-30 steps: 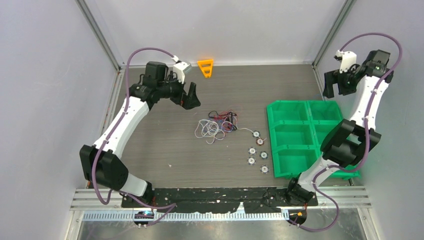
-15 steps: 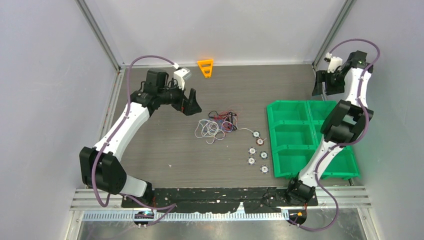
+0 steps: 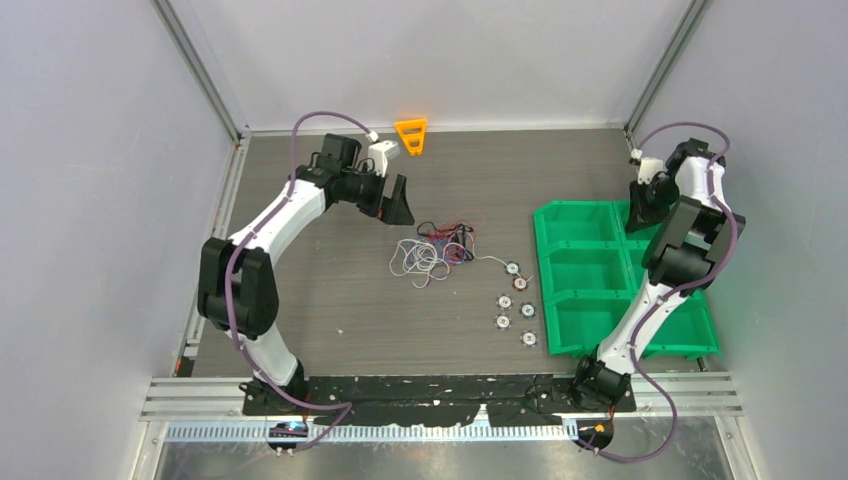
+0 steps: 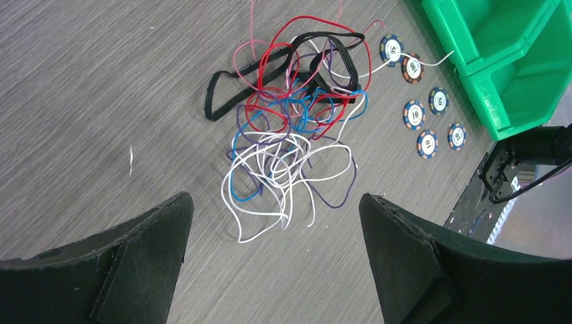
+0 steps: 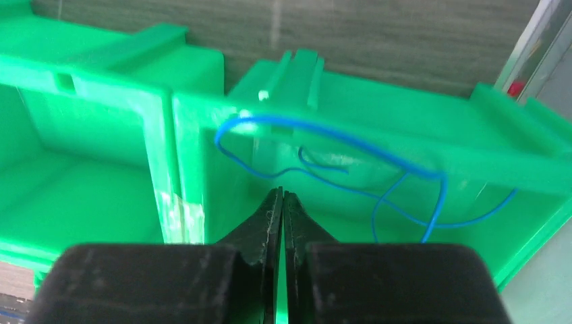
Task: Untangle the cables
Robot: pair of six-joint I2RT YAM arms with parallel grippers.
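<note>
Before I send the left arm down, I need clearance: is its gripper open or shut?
Open. The left gripper shows its fingers wide apart in the wrist view, the cables lying untouched beyond them.

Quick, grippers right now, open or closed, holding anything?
Left gripper: open, empty, pointed at the cables.
Right gripper: shut, nothing visibly held, over the bin.

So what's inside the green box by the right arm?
A loose blue wire lies in one green bin compartment. The shut right end effector hides part of the floor.
</note>
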